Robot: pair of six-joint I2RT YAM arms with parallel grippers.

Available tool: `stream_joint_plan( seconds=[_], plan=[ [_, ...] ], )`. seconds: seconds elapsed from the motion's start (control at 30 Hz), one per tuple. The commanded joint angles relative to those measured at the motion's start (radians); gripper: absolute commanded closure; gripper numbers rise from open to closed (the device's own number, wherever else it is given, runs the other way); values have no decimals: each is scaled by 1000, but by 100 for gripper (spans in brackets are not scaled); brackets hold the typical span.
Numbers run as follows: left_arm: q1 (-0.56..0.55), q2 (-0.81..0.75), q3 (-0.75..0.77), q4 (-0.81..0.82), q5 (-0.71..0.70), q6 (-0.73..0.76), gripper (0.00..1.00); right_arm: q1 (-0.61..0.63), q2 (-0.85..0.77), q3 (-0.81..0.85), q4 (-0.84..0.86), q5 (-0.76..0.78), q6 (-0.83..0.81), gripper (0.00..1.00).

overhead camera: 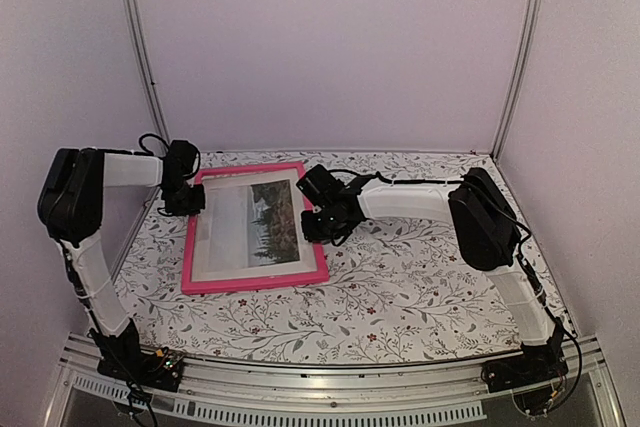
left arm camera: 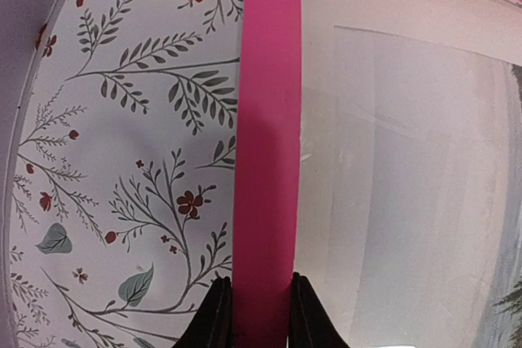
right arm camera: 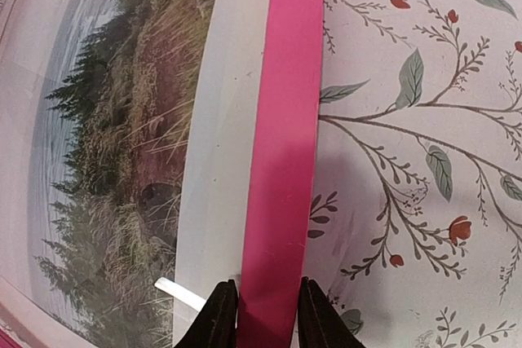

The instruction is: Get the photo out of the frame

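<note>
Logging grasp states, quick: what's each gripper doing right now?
Left gripper: closed on the frame, left rail.
Right gripper: closing on the frame, right rail.

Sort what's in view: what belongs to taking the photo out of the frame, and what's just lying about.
For the job: the frame, the photo inside it, the left gripper and the right gripper, each with its fingers around a pink side rail.
Just there: the floral table cover, the plain walls.
</note>
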Motion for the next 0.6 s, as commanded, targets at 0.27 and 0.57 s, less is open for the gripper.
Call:
stream_joint_plan(
  seconds=[0.27, 0.57],
  plan=[
    [-48, -91, 47, -39, 0, -16, 100, 13, -73, 25, -45, 38, -28, 83],
    [-87, -84, 55, -42, 63, -44, 100, 14, -153, -45, -62, 70, -56, 74]
  ],
)
